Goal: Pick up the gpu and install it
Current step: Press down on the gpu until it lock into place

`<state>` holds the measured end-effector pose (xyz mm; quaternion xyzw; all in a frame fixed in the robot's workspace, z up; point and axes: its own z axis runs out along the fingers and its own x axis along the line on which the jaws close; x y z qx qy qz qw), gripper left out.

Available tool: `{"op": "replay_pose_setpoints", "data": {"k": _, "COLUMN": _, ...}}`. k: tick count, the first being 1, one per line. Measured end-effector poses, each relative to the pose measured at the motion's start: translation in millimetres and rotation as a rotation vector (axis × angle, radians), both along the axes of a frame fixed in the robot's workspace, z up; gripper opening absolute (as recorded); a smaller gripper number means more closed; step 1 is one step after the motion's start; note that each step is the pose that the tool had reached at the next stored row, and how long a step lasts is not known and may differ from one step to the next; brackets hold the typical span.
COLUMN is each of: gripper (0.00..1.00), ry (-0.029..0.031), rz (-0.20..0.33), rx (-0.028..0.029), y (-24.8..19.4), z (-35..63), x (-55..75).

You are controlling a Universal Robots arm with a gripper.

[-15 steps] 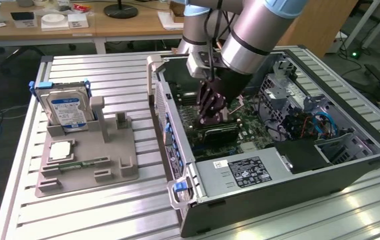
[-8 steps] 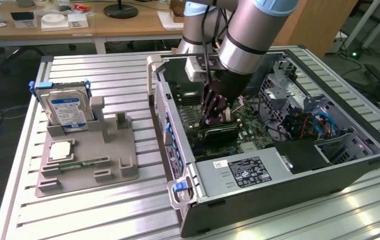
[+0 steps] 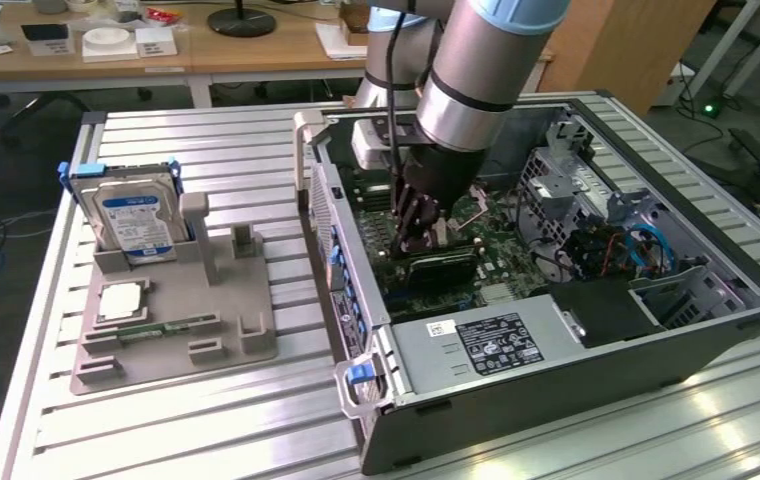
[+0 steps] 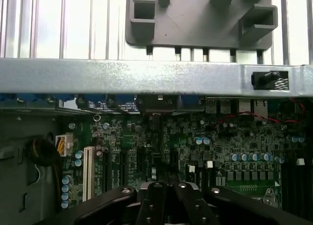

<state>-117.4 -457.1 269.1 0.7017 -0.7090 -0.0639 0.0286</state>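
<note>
While the fingers are squeezing shut, they are hanging right over the gpu. It is standing upright in a slot on the green board, just below them.

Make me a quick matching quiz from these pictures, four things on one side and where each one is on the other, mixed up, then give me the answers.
Things:
1. hard drive
2. gpu
3. power supply
4. gripper

Places:
A. standing upright in a slot on the motherboard inside the case
B. standing upright in the grey holder on the table
C. shut, down inside the open case over the card
D. at the near corner of the case, label facing up

Pairs: 1-B, 2-A, 3-D, 4-C
</note>
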Motion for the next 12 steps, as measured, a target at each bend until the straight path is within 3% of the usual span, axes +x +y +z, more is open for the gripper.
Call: {"op": "replay_pose_setpoints", "data": {"k": 12, "gripper": 0.11, "ry": 0.0002, "rz": 0.000, "rx": -0.0014, "y": 0.1, "z": -7.3, "x": -0.3}}
